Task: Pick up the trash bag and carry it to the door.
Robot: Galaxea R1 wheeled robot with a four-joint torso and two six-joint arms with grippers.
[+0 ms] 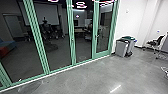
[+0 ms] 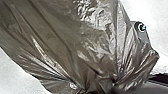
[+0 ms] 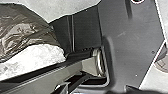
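Gray bins (image 1: 121,48) beside a white wall (image 1: 136,17), dark office chair (image 1: 157,41) near, shiny gray floor (image 1: 100,75).

Right wrist view: robot's jointed bar (image 3: 47,76) beside wide dark plate (image 3: 130,47)

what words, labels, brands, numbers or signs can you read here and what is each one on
No text can be read with certainty.
Glowing pink shapes at the top of the glass front: curved loops, one rather like an S; I cannot tell whether they are lettering.
Small mark on the white wall: too small to read.
Grey bin: no readable label.
Trash bag: no print that I can make out.
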